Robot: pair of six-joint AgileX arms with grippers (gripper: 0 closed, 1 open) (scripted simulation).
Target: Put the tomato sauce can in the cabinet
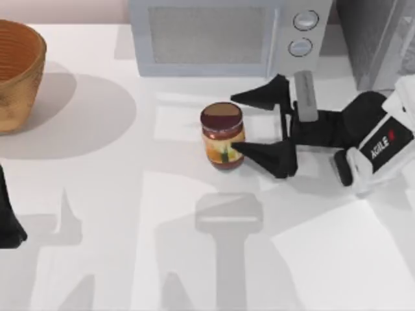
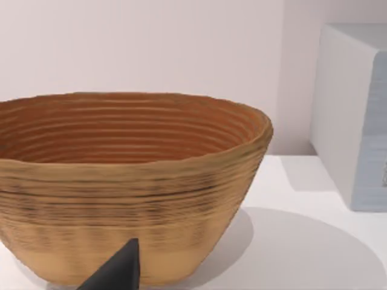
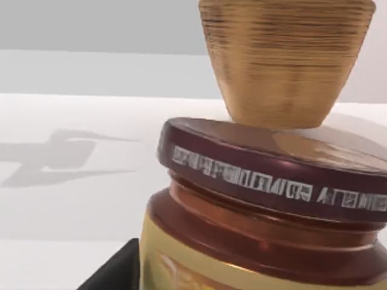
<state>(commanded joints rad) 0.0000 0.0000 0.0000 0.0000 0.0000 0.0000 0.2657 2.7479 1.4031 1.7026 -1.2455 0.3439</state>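
I am bringing my right gripper [image 1: 258,124] in from the right side of the table, low and level, so that the fingers can take the can [image 1: 222,135] by its sides. The can is standing upright in front of the microwave [image 1: 220,35], and the cabinet [image 1: 379,39] is waiting at the far right corner. The fingers are standing wide apart (one is touching the label, I think) and are holding nothing. My left gripper [image 1: 10,223] is resting at the left edge, near the basket [image 1: 16,71].

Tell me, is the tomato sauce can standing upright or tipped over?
Upright. The tomato sauce can stands on the table, maroon lid up, label slightly slanted, beside the right tool, which is open.
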